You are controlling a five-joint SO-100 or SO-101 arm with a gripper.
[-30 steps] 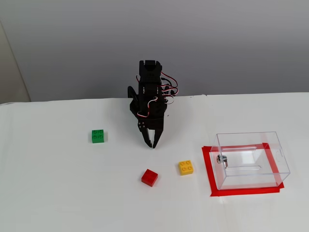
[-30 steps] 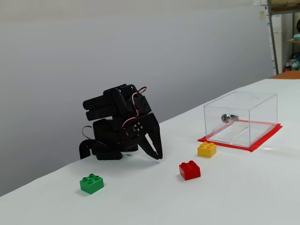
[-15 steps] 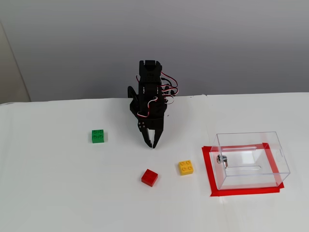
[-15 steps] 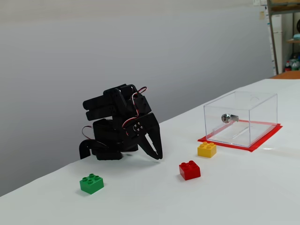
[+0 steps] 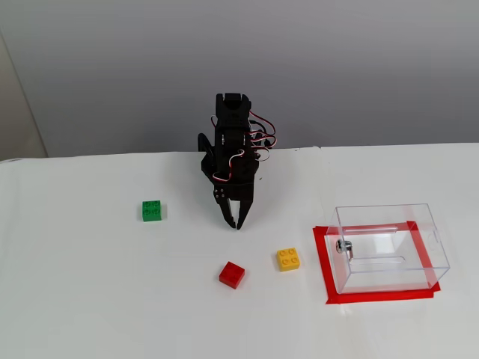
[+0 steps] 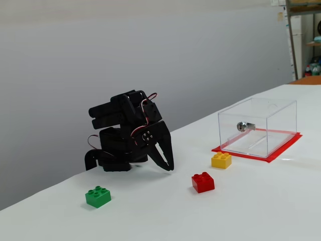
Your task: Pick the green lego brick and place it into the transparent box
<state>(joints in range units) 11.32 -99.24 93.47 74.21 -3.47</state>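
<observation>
The green lego brick lies alone on the white table, left of the arm in both fixed views. My black gripper hangs folded in front of the arm's base, tips pointing down just above the table, shut and holding nothing. It is well to the right of the green brick. The transparent box stands far right on a red tape frame, with a small metal fitting on one wall.
A red brick and a yellow brick lie between the gripper and the box. The arm's base sits at the table's back edge against a grey wall.
</observation>
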